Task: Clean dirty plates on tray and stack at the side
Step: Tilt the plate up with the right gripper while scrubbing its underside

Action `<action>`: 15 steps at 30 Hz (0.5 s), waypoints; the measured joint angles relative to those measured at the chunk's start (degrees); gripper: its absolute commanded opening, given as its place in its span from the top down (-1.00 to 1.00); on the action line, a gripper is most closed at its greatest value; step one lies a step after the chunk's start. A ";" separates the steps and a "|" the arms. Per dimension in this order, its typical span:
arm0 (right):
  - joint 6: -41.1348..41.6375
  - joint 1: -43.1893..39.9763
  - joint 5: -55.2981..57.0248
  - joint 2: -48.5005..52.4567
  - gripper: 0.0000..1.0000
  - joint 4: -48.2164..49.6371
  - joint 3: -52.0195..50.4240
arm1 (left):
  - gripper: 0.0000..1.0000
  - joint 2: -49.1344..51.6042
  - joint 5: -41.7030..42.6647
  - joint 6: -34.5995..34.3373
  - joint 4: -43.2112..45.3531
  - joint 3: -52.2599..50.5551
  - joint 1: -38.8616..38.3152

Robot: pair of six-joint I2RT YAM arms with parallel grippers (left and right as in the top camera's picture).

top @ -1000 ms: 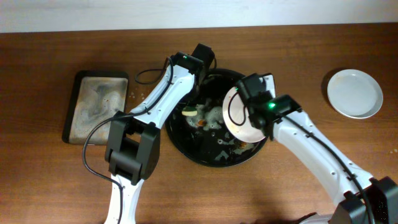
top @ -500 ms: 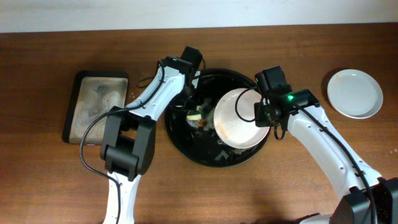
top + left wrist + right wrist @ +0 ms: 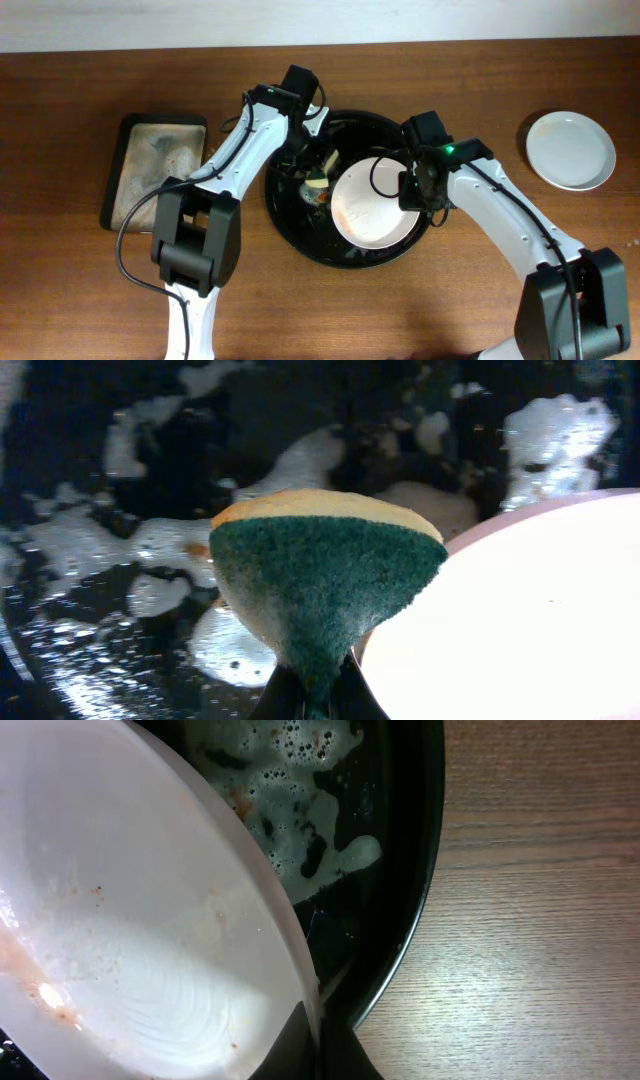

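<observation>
The large round black tray (image 3: 300,240) sits mid-table, wet with foam. My right gripper (image 3: 410,190) is shut on the right rim of a white plate (image 3: 368,205) and holds it tilted over the tray; the right wrist view (image 3: 150,920) shows orange-red smears on it. My left gripper (image 3: 312,165) is shut on a sponge (image 3: 320,575), green scrub side toward the camera, just left of the plate's edge (image 3: 520,620). A clean white plate (image 3: 571,150) lies on the table at the far right. A third plate is not visible.
A rectangular dark sponge tray (image 3: 155,170) with soapy residue lies at the left. Foam patches (image 3: 235,645) and food bits cover the black tray's floor. The tray's rim (image 3: 425,870) borders bare wood table at the right.
My right gripper has lowered and tipped the plate flatter, moving it left and down over the tray. My left gripper with the sponge has shifted slightly right.
</observation>
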 measured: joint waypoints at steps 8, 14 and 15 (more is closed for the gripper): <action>1.46 0.00 -0.07 1.18 0.92 0.90 0.00 | 1.00 0.00 4.59 3.17 0.39 0.00 -1.01; 1.73 0.00 -0.13 1.77 0.92 1.05 0.00 | 1.00 0.00 6.12 3.67 1.64 -3.08 -4.66; 1.75 0.00 -0.13 1.77 0.92 1.05 0.00 | 1.00 0.00 6.12 3.69 1.68 -3.48 -5.11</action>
